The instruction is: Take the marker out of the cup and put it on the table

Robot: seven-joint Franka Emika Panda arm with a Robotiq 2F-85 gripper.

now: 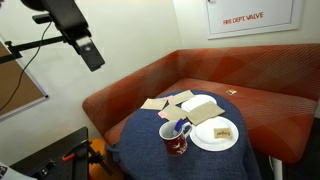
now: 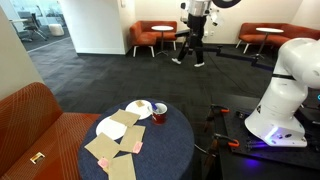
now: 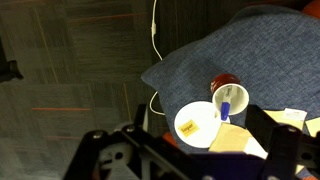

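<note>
The dark red cup stands upright on the round table's dark blue cloth, near its front edge. The blue and whitish marker leans inside the cup with its top above the rim. In the wrist view the cup shows its white inside with the marker in it. The cup also shows in an exterior view. My gripper hangs high above and well to the side of the table, far from the cup. In the wrist view its dark fingers are spread apart and hold nothing.
A white plate with a yellow packet sits right beside the cup. Tan paper pieces lie behind it on the cloth. The orange-red corner bench wraps round the table. The robot base stands beside it.
</note>
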